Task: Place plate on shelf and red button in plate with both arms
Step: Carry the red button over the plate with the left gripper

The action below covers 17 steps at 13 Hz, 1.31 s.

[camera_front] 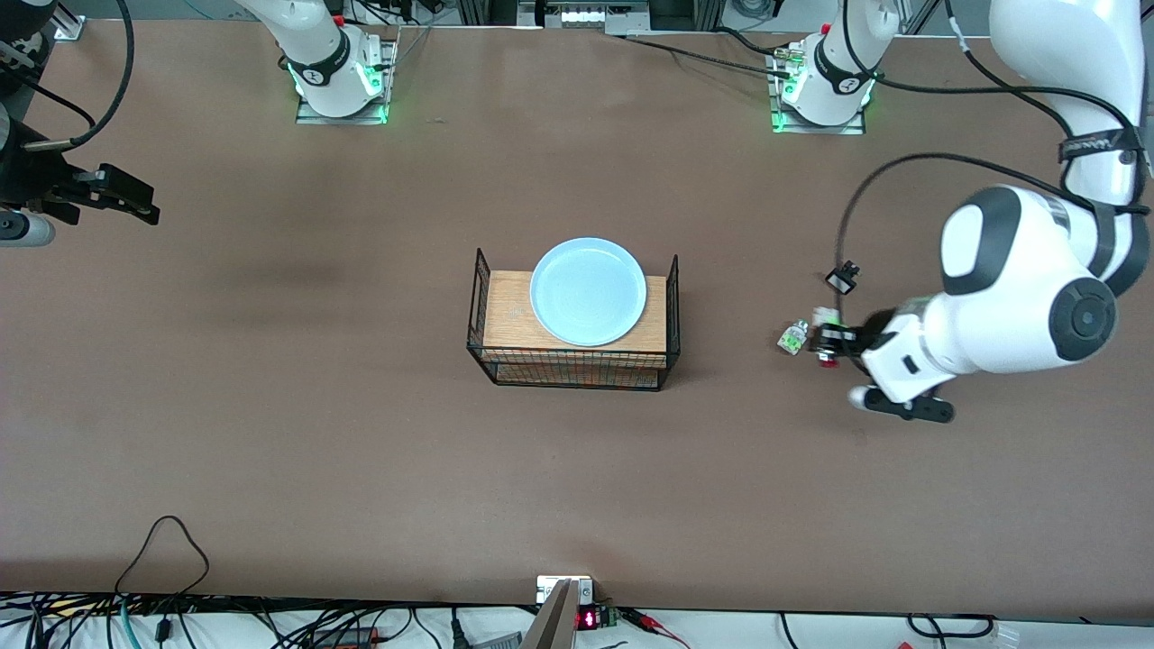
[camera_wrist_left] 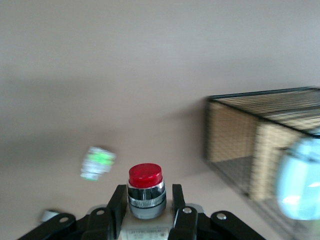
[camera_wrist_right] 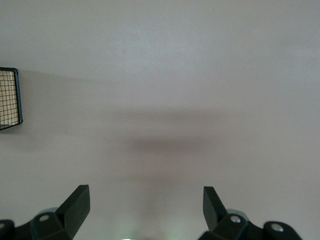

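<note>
**Current step.** The plate [camera_front: 588, 290] lies on the wooden top of the wire rack [camera_front: 573, 368] at the middle of the surface [camera_front: 361, 433], so that part of the task appears complete. The step in hand is judged to be the pick and transfer of the red button [camera_wrist_left: 145, 189].

**Left end effector** [camera_wrist_left: 146, 202]. It is well above the surface toward the left arm's end, and its fingers are clenched on either side of the red button's metal collar. The red cap points outward from the fingers. The button has left the surface.

**Right end effector** [camera_wrist_right: 146, 199]. It is released, with fingers spread and nothing between them. It waits over bare surface at the right arm's end, well apart from the rack.

**Next move.** The left arm would need to carry the button toward the rack and plate without loosening its grip, clear the raised wire end panel of the rack, and set the button down gently. The exact destination is not shown.

**Count.**
- Plates: one.
- Wire racks: one.
- Red buttons: one, in the left end effector.
- White-and-green parts [camera_front: 793, 338]: one, on the surface just beside the left end effector.
- Small black-and-white parts [camera_front: 842, 279]: one, farther from the front camera than the white-and-green part.
</note>
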Each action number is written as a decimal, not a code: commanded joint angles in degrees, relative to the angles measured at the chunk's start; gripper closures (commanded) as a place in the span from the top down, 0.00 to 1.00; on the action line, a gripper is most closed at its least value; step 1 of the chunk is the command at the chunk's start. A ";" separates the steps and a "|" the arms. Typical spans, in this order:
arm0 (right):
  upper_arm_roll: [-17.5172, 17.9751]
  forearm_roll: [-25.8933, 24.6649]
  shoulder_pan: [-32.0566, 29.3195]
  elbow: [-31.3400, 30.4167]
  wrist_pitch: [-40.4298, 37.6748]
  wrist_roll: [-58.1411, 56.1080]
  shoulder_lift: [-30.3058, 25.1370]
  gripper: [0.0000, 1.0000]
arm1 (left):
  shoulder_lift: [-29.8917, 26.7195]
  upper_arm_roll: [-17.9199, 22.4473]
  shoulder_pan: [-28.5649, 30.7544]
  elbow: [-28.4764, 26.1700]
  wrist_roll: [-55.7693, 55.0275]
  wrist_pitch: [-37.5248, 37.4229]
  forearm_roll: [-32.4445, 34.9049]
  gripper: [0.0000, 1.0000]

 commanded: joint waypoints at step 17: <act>0.30 0.83 -0.07 0.03 -0.73 0.27 -0.03 1.00 | 11.15 -5.66 -22.91 5.77 -38.98 15.00 15.02 0.26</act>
